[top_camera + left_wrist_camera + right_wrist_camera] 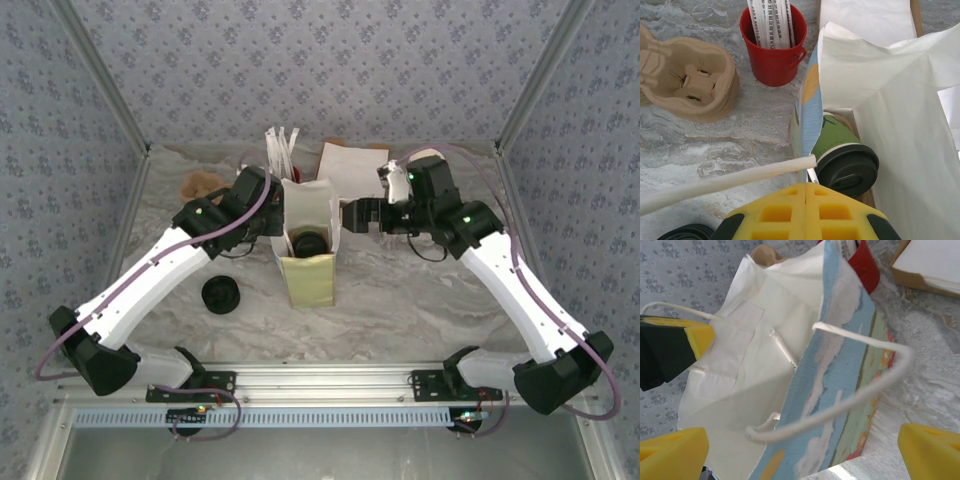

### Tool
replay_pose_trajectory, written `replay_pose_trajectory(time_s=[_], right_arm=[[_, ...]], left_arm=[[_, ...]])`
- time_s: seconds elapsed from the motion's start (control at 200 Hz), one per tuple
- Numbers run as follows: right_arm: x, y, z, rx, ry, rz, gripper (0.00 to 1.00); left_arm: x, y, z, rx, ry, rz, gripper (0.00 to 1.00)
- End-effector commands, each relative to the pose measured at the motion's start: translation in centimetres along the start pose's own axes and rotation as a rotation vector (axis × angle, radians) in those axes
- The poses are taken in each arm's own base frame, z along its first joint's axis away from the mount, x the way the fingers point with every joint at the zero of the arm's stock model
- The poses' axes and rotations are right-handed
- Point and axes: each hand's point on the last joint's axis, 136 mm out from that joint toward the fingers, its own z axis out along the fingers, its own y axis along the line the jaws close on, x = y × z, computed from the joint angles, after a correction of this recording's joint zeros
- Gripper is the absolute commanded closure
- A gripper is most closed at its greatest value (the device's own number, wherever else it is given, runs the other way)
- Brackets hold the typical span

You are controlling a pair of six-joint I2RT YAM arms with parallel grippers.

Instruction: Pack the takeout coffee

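Table: pale marbled top, patterned walls on three sides.
Paper bag: white inside, blue, yellow and green print outside; stands upright at mid-table between the two arms, mouth open.
Left gripper: at the bag's left rim; yellow fingers pressed together, the edge of the bag wall running into the seam between them, so clamped on the paper bag.
Right gripper: at the bag's right side; yellow fingers spread wide apart, holding nothing, the printed wall and one string handle lying between them.
Sheet box: flat brown box of white sheets, behind the bag to the right.
Cup carrier: brown moulded pulp, on the table left of the bag.
Red holder: upright behind the bag's left corner, filled with white sticks.
Takeout coffee: green cup capped with a black lid, inside the bag, against its left wall.
Second handle: white string, stretched out left of the bag above the table.
Loose lid: black, round, on the table left of the bag.
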Motion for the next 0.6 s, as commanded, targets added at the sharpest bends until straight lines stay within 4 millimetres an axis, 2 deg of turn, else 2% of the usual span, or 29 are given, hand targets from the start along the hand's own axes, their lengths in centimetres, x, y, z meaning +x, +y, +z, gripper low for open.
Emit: replay_pose_trajectory(time_s=[0.0, 0.13, 0.25, 0.395, 0.595], right_arm=[[0.6, -0.7, -2.2, -0.011, 0.002, -0.010, 0.01], [-1.3, -2.5, -4.2, 0.054, -0.075, 0.018, 0.04], [-3.7, -4.7, -4.3, 0.191, -0.117, 0.038, 0.09], [-6.7, -7.5, -1.9, 0.319, -0.124, 0.081, 0.17], [-9.8, -10.4, 3.3, 0.453, -0.082, 0.052, 0.21]], left_arm=[[-0.6, 1.1, -1.4, -0.019, -0.024, -0.008, 0.95], [-0.8, 1.4, -1.8, -0.022, -0.031, -0.010, 0.95], [-1.0, 2.0, -2.1, -0.034, -0.036, -0.014, 0.95], [-1.3, 2.3, -2.8, -0.021, -0.052, -0.022, 0.93], [-1.9, 2.2, -4.4, 0.017, -0.072, -0.030, 0.60]])
